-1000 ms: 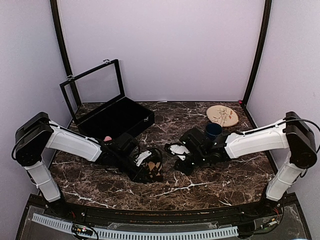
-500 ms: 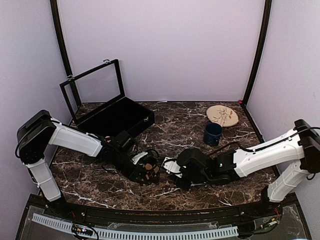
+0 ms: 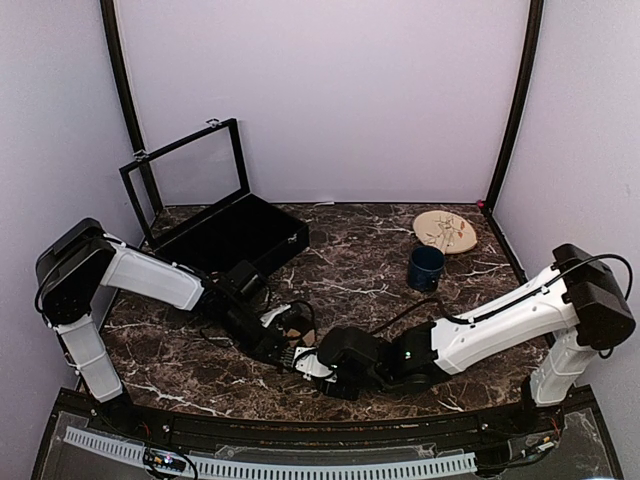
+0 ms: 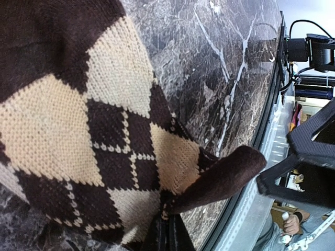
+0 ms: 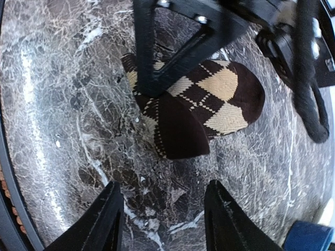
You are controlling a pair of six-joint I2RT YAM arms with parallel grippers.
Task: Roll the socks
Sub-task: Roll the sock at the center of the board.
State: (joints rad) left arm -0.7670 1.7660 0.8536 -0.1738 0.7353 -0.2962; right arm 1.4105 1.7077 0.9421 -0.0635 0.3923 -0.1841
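A dark brown sock with tan-and-brown argyle diamonds point(image 5: 209, 99) lies on the marble near the front edge, one dark end folded over. In the top view the argyle sock point(image 3: 298, 332) is a small bundle between the two grippers. My left gripper point(image 4: 167, 235) is shut on the sock's edge where the dark fold starts, and its black fingers point(image 5: 157, 52) stand over the sock in the right wrist view. My right gripper point(image 5: 167, 209) hovers open just short of the folded dark end, nothing between its fingers. It sits low beside the left gripper point(image 3: 288, 350), the right gripper point(image 3: 308, 364) nearer the front.
A dark blue mug point(image 3: 426, 267) and a round tan plate point(image 3: 445, 231) stand at the back right. An open black case point(image 3: 230, 235) with a raised lid is at the back left. The table's front rail point(image 3: 270, 466) runs close in front of both grippers.
My right arm swung left and toward the front edge, ending beside the sock, with its jaws opening wider. My left gripper stayed shut on the sock.
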